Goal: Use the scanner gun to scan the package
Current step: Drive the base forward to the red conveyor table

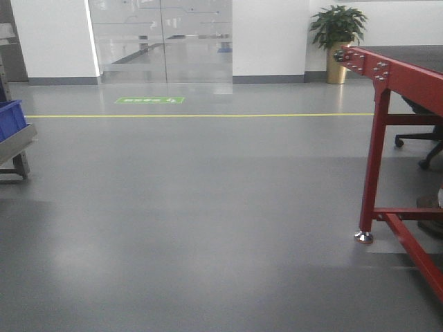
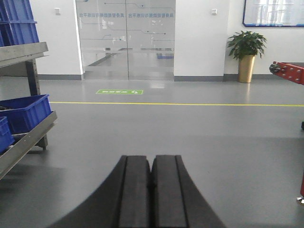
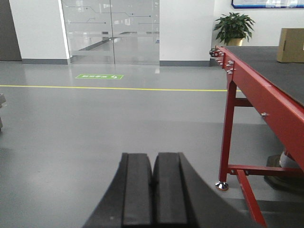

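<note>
The package (image 3: 290, 45), a plain beige cardboard box, stands far off on the black top of the red-framed table (image 3: 266, 95), cut by the right edge of the right wrist view. It is far from both grippers. The scanner gun is out of view. My left gripper (image 2: 152, 157) is shut with nothing between its black pads and points out over the grey floor. My right gripper (image 3: 153, 155) is likewise shut and empty, left of the table's red leg (image 3: 228, 133). Neither gripper shows in the front view.
The red table frame (image 1: 387, 76) fills the right of the front view, with office chair wheels (image 1: 422, 149) behind it. A metal rack with blue bins (image 2: 26, 111) stands at the left. Glass doors (image 1: 163, 38), a potted plant (image 1: 338, 38) and a yellow floor line (image 1: 201, 115) lie ahead.
</note>
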`<control>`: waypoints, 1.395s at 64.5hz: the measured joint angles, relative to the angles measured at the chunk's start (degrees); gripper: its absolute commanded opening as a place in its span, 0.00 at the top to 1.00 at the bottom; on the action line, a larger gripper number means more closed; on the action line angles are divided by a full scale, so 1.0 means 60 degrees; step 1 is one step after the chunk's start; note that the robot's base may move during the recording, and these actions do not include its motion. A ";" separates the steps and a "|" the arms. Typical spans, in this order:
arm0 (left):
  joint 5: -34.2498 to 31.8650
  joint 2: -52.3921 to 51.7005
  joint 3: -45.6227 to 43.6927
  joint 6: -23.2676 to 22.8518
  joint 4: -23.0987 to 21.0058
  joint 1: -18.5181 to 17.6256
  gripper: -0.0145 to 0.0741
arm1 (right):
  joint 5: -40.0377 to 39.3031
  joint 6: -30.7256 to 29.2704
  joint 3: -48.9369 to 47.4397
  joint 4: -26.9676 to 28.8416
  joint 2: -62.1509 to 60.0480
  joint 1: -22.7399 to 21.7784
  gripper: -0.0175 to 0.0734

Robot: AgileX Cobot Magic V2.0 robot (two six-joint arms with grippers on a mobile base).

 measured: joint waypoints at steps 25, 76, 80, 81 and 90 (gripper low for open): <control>0.0000 0.0000 0.0000 0.0000 0.0000 0.0223 0.96 | 0.0000 0.0000 0.0000 0.0000 0.0000 0.0000 0.97; 0.0000 0.0000 0.0000 0.0000 0.0000 -0.0279 0.96 | 0.0000 0.0000 0.0000 0.0000 0.0000 0.0000 0.97; 0.0000 0.0000 0.0000 0.0000 0.0000 0.0050 0.96 | 0.0000 0.0000 0.0000 0.0000 0.0000 0.0000 0.97; 0.0000 0.0000 0.0000 0.0000 0.0000 0.0119 0.96 | 0.0000 0.0000 0.0000 0.0000 0.0000 0.0000 0.97; 0.0000 0.0000 0.0000 0.0000 0.0000 0.0314 0.96 | 0.0000 0.0000 0.0000 0.0000 0.0000 0.0000 0.97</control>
